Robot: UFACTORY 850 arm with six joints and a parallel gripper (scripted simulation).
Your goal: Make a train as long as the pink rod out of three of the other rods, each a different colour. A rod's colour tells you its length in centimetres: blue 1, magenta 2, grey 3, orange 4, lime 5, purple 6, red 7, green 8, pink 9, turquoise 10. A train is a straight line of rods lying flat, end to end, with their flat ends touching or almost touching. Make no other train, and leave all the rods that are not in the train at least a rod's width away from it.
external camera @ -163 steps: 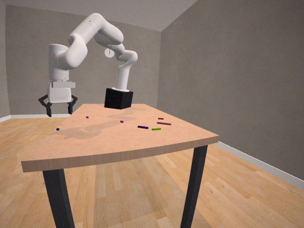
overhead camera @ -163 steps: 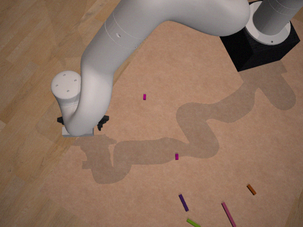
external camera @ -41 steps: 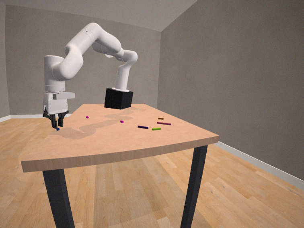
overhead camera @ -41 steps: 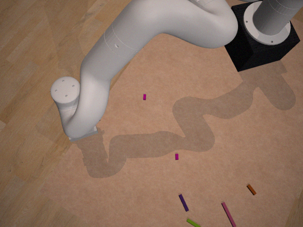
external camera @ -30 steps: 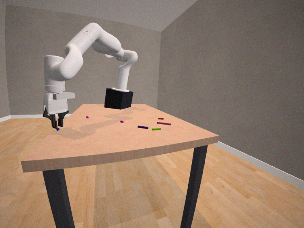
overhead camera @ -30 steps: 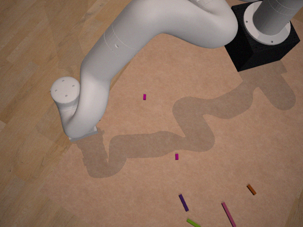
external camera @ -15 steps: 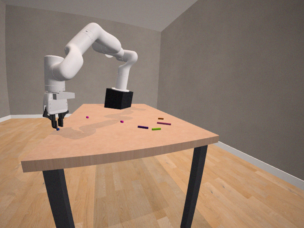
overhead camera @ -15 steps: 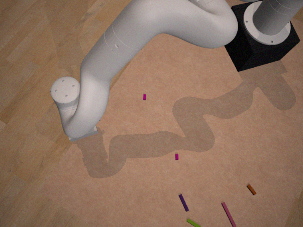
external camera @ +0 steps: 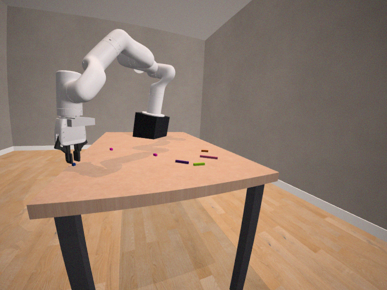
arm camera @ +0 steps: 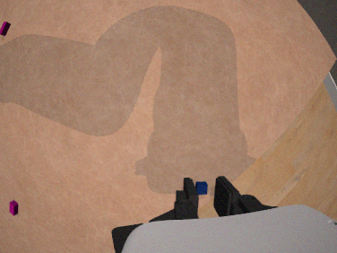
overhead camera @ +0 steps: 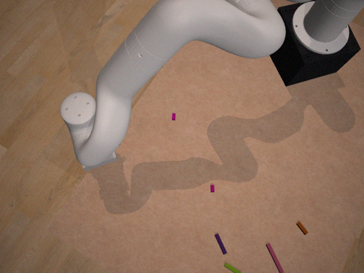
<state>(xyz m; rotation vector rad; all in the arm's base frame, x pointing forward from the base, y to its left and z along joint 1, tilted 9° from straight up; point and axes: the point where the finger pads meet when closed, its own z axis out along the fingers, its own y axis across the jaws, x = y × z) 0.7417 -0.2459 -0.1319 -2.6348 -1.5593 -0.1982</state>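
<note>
My gripper (external camera: pixel 73 160) (arm camera: pixel 203 192) is partly open and empty, low over the left table edge. A small blue rod (external camera: pixel 73 164) (arm camera: pixel 202 187) lies on the table just beneath and slightly ahead of the fingertips; the arm hides it in the top view. One magenta rod (overhead camera: pixel 173 116) (external camera: pixel 111 149) (arm camera: pixel 13 207) lies nearer the base, another magenta rod (overhead camera: pixel 212 188) (external camera: pixel 154 154) (arm camera: pixel 4 28) nearer mid-table. Farther off lie the purple rod (overhead camera: pixel 220 243) (external camera: pixel 181 161), lime rod (overhead camera: pixel 232 267) (external camera: pixel 198 163), pink rod (overhead camera: pixel 275 258) (external camera: pixel 208 156) and orange rod (overhead camera: pixel 302 227) (external camera: pixel 205 150). All lie apart.
The black base block (overhead camera: pixel 287 60) (external camera: pixel 150 125) stands at the back of the table (external camera: pixel 145 186). The table's edge runs close beside the blue rod, with the wooden floor (overhead camera: pixel 27 127) (arm camera: pixel 287 170) beyond it. The arm's shadow falls across the table.
</note>
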